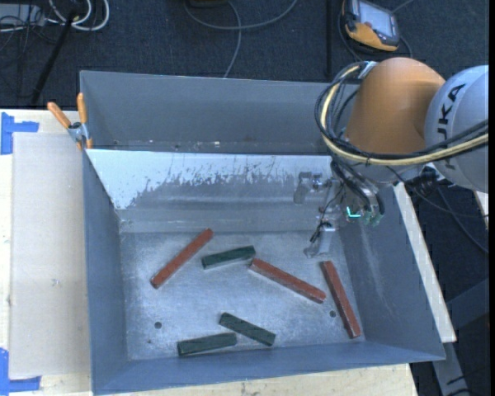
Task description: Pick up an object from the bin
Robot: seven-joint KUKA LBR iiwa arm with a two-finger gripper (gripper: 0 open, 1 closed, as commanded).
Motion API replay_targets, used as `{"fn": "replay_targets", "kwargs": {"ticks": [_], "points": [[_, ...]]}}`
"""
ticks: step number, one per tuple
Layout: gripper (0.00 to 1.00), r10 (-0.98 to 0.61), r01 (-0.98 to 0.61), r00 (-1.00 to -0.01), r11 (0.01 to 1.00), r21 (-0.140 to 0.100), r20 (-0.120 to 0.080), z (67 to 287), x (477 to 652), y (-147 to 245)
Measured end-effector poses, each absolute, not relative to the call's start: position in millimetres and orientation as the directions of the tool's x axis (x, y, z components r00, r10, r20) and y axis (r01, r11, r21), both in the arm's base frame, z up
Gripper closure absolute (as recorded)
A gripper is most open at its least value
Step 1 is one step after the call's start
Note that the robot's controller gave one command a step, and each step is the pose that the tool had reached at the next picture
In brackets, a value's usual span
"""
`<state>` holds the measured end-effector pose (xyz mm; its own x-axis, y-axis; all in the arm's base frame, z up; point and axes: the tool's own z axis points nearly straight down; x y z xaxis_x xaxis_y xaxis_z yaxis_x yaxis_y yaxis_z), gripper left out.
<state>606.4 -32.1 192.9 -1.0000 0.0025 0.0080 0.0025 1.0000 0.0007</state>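
The grey bin's (pixel 107 304) floor is scuffed and speckled pale. Nearest its front wall lie two dark green sticks (pixel 207 345), almost touching at one end. Past them a long red-brown stick (pixel 340 299) runs along the right wall, with a second red-brown stick (pixel 286 280) slanting just beside it. A third green stick (pixel 228 257) and a third red-brown one (pixel 181 257) lie mid-floor. The gripper (pixel 322 243) hangs low near the far right corner, just above the far end of the wall-side stick. Nothing shows in its grasp, and how wide it stands I cannot tell. The bin's back wall is scratched. Beyond lies dark carpet (pixel 190 40) with cables. The arm's pale casing (pixel 466 114) reads "UKA".
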Motion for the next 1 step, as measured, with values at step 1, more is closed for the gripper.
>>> {"fn": "replay_targets", "kwargs": {"ticks": [1], "points": [[0.00, -0.127, -0.127, -0.992, 0.992, -0.003, -0.011, 307.1, 619.8, -54.6]]}}
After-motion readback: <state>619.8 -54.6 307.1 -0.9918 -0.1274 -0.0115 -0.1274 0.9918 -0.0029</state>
